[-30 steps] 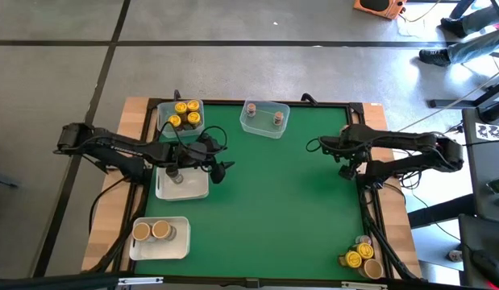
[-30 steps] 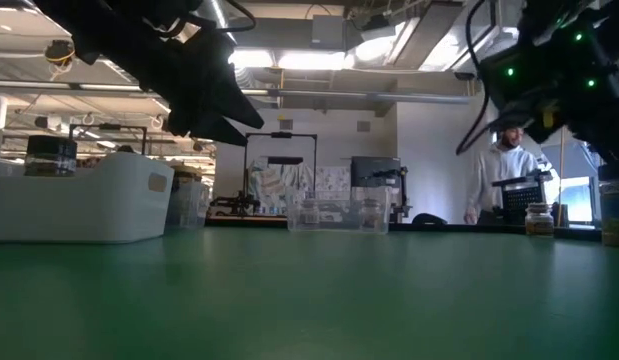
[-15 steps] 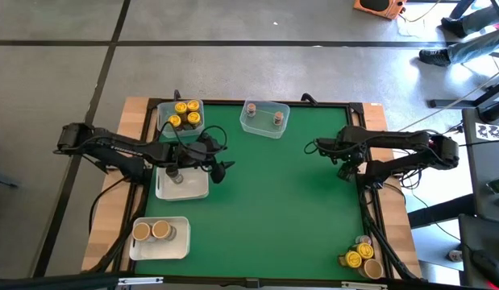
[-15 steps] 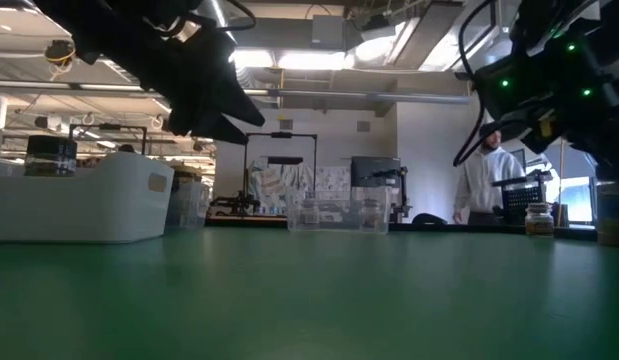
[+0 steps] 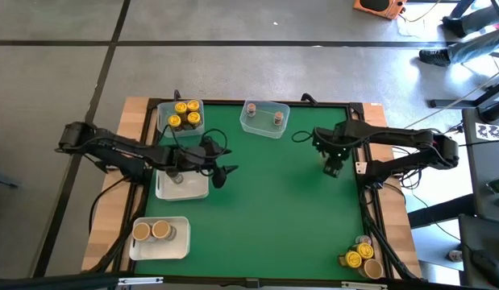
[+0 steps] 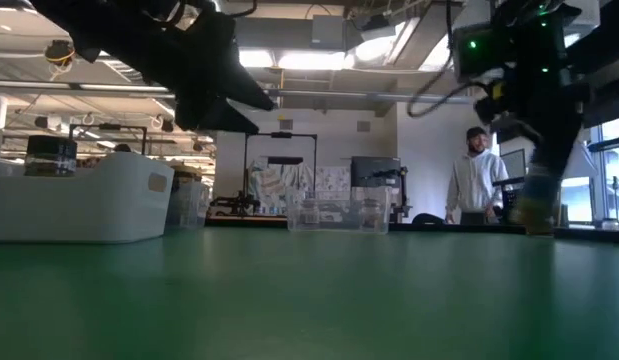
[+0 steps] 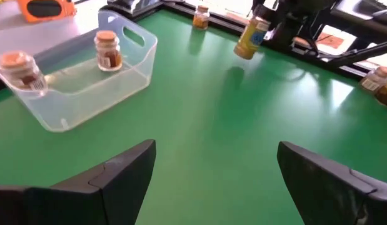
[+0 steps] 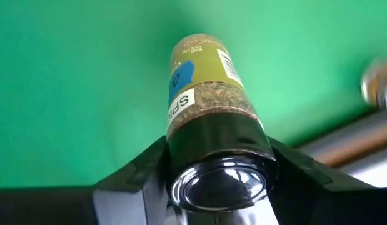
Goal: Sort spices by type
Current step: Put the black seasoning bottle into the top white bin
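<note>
While the right gripper (image 8: 212, 164) carries a dark-lidded jar (image 8: 207, 106) of green herbs clear above the green table (image 5: 273, 217), the job in hand is to take it to its own kind and set it down upright. The jaws are closed on the jar near its dark lid, and the labelled body sticks out ahead of the fingers, tilted in the left wrist view.

Going near to far in the high view: at seven o'clock a white tray (image 5: 178, 248) holds two tan-lidded jars (image 5: 151, 231). At five o'clock a loose cluster of unsorted jars (image 5: 359, 258) sits at the table's corner. At nine o'clock a second white tray (image 5: 197, 192) holds one dark-lidded jar (image 5: 174, 173), just beside the left gripper (image 5: 221, 173), which hangs over the table with its jaws wide open and nothing between them. At about two o'clock the right gripper holds its jar in mid-air. At eleven o'clock a clear tub (image 5: 162, 114) holds the yellow-lidded jars (image 5: 184, 114), and at twelve o'clock another clear tub (image 5: 261, 128) holds two jars with pale lids (image 5: 264, 114).

The nine o'clock tray looks like the likeliest match, by lid. To do it well, I would keep the grip firm, level the jar before lowering, come in clear of the left arm, and release only once the base rests flat.
</note>
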Tool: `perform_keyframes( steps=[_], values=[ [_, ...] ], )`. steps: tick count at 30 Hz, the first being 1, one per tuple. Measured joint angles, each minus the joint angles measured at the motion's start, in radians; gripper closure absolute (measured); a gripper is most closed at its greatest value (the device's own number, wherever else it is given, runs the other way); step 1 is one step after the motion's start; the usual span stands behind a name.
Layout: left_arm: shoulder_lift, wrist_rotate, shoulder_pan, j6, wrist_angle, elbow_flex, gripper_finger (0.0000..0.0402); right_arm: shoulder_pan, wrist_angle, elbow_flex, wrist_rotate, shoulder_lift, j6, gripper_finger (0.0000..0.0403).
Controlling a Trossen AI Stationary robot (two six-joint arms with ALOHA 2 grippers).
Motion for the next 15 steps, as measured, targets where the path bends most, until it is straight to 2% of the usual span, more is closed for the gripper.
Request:
perform_keyframes(
  steps=[7,15],
  values=[
    [0.072,-0.006,0.001,-0.047,0.004,0.000,0.0070,0.122,0.141,0.046,-0.040,0.029,0.000,0.0195],
    [0.143,-0.006,0.001,-0.043,0.094,0.000,0.0070,0.232,0.153,0.190,-0.006,0.226,0.009,0.0195]
  ],
)
